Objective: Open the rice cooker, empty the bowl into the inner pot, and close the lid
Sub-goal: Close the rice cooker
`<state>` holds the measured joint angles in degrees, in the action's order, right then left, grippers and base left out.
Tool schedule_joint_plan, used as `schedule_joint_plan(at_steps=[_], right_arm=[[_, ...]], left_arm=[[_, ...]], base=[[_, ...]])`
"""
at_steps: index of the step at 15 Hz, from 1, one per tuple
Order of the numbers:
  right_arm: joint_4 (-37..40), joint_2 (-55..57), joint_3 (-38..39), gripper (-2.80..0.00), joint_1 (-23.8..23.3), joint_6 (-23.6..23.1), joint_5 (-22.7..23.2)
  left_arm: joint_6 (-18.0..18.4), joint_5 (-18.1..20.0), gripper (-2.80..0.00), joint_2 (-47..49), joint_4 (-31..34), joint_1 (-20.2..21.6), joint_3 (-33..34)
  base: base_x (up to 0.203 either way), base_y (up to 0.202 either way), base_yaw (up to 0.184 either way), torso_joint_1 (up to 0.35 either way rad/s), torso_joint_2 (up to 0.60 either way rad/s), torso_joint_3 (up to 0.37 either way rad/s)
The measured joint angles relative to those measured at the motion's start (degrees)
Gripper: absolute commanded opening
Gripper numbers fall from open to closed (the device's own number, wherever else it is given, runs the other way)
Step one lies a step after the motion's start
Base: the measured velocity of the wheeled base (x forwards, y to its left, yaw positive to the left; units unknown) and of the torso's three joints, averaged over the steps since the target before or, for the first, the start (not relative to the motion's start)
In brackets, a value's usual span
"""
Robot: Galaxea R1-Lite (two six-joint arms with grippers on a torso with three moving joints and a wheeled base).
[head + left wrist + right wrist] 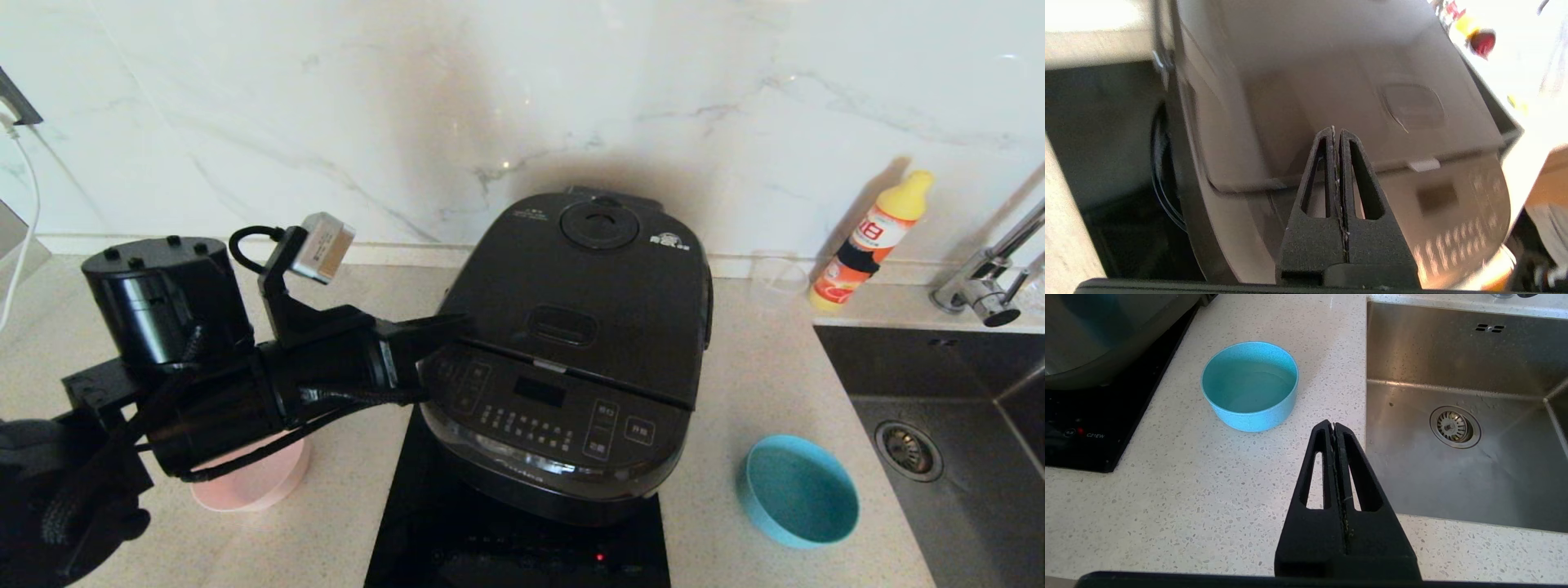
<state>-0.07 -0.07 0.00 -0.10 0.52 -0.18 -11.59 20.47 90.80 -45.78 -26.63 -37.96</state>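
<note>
Left gripper (453,327) clenched at the closed rice cooker (571,351), middle of the head view.

The lid (588,286) is down, and the left gripper's tip sits at the cooker's left front corner near the lid seam; whether it touches cannot be told. The cooker stands on a black cooktop (424,523). A pink bowl (253,482) lies lower left under the arm, a blue bowl (1249,386) lower right beside the sink (1461,416). The right gripper (1334,426), clenched on nothing, hangs over the counter (1188,498) between blue bowl and sink.
</note>
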Motion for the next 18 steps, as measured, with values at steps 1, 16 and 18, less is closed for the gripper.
schedule_joint_plan(at_steps=[1, 16, 18], right_arm=[[0.00, 0.00, 0.00, -2.80, 0.00, -0.01, 0.00], [0.00, 0.00, 0.00, -2.80, -0.01, 0.00, 0.01], [0.02, 0.00, 0.00, -2.80, 0.02, 0.00, 0.02]], left_arm=[[0.27, 0.00, -2.80, 0.22, -0.34, -0.67, 1.41], [0.41, -12.31, -2.80, -7.82, -3.23, -2.62, -3.01], [-2.10, -12.64, -2.80, -13.33, 4.71, -2.64, -6.70]], base=[[0.000, 0.000, 0.000, 0.000, 0.00, 0.000], [0.000, 0.000, 0.000, 0.000, 0.00, 0.000], [0.000, 0.000, 0.000, 0.000, 0.00, 0.000]])
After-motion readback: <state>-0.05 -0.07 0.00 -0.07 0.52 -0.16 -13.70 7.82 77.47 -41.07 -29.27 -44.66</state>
